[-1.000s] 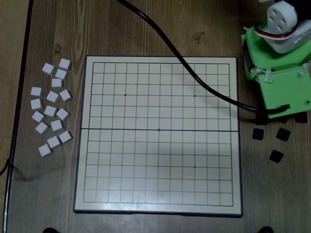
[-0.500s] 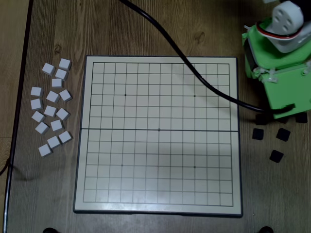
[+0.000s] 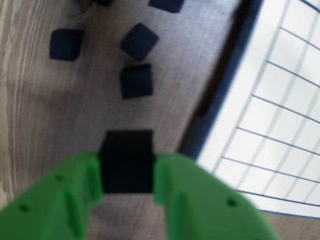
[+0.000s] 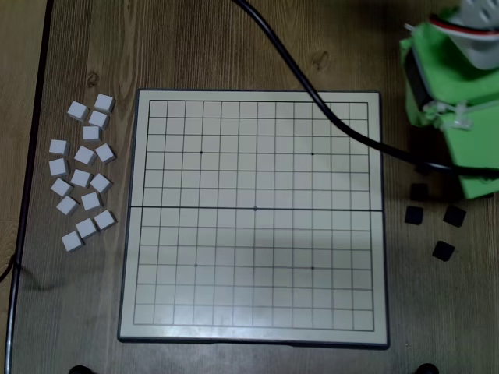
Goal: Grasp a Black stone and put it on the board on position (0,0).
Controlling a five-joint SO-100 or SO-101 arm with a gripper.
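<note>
The wooden table [image 4: 234, 47] carried the board [image 4: 253, 218], and in the overhead view no stone lay on its grid. A black cable [image 4: 312, 97] ran across the board's upper right corner to the green arm [image 4: 448, 93]. White blocks [image 4: 82, 175] lay loose in a group left of the board, and black blocks [image 4: 443, 250] lay right of it. In the wrist view the gripper [image 3: 128, 172] held the Black stone [image 3: 127, 160] between its two green fingers [image 3: 175, 185], just beside the board's dark rim
</note>
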